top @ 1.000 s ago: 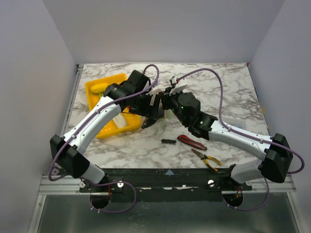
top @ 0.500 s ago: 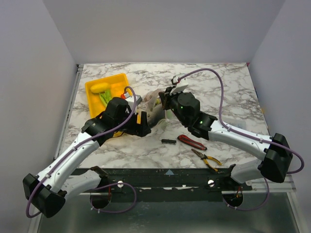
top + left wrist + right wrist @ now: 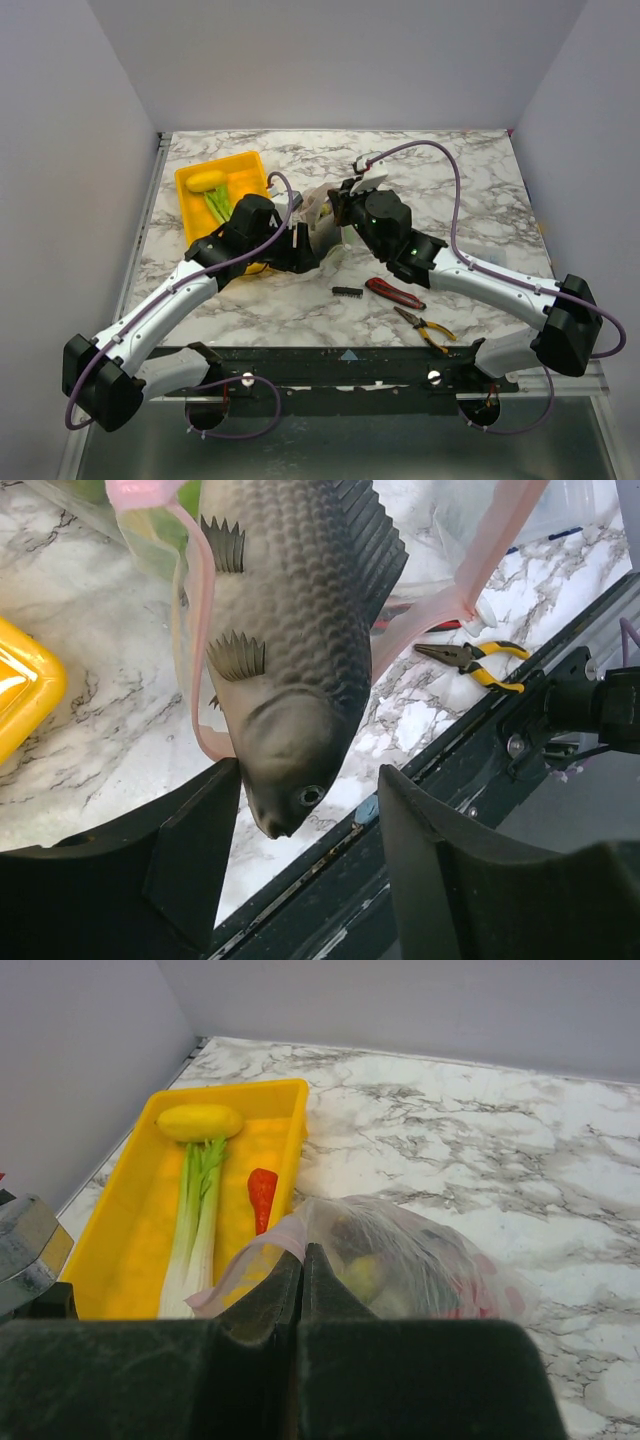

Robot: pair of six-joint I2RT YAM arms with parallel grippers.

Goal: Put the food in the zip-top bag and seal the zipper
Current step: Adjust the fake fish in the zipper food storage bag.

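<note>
The zip-top bag (image 3: 320, 200) is held up over mid-table, holding several food pieces (image 3: 365, 1275). My right gripper (image 3: 302, 1255) is shut on the bag's pinkish zipper (image 3: 255, 1255) at the mouth, and shows in the top view (image 3: 338, 205). A grey toy fish (image 3: 290, 630) sticks head-first out of the bag mouth, with the zipper (image 3: 195, 610) looped around it. My left gripper (image 3: 310, 780) is open, its fingers either side of the fish's head without gripping it; it also shows in the top view (image 3: 308, 243). A yellow piece (image 3: 200, 1120), a leek (image 3: 195, 1210) and a red piece (image 3: 262, 1195) lie in the yellow tray (image 3: 300, 1085).
The yellow tray (image 3: 190, 185) sits at the back left. Yellow-handled pliers (image 3: 430, 330), a red-handled tool (image 3: 392, 292) and a small black part (image 3: 347, 291) lie near the front edge. The table's front rail (image 3: 500, 730) is some way in front of my left gripper.
My left arm pulled back from over the tray toward the near side, then moved its open gripper up to the bag mouth. The right arm kept still, holding the bag.
</note>
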